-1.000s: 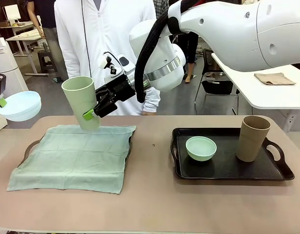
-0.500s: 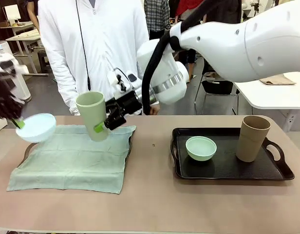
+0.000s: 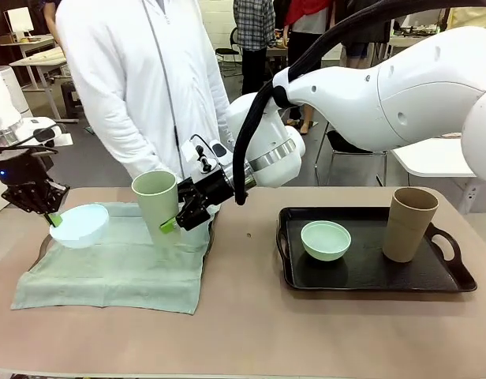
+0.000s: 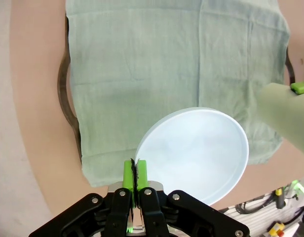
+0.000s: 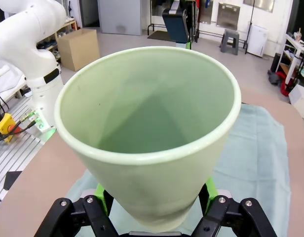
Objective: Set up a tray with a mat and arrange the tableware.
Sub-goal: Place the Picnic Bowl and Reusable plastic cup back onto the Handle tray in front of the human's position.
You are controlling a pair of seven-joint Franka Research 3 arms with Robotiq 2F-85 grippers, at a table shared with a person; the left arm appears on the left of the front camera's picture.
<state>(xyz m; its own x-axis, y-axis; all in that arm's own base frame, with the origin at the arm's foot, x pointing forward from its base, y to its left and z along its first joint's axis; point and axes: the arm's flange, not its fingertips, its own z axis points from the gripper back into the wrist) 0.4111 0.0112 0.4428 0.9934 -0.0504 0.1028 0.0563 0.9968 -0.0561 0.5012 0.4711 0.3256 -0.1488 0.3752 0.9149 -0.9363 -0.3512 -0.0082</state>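
Starting at the left, the left tool [image 3: 52, 219] is pinched shut on the rim of the pale bowl [image 3: 79, 226], its green pads pressed together with the thin edge between them. The bowl hangs tilted, low over the far left part of the green cloth [image 3: 117, 268], which covers a tray [image 3: 44, 246] whose dark handle peeks out at the cloth's left edge. Whether the bowl touches the cloth I cannot tell. Next comes the pale green cup [image 3: 158, 207], clamped low on its body by the right tool [image 3: 175, 222], which reaches across the middle from the right. The cup's long axis is close to upright, mouth up, base over the cloth's right part, so I judge the coming move is a short straight lowering. Further right, well apart, a black tray [image 3: 369, 289] on the surface [image 3: 251, 332] holds a mint bowl [image 3: 325, 240] and, to its right, an upright brown cup [image 3: 409, 224]. No brand, label or writing can be read on any of these things
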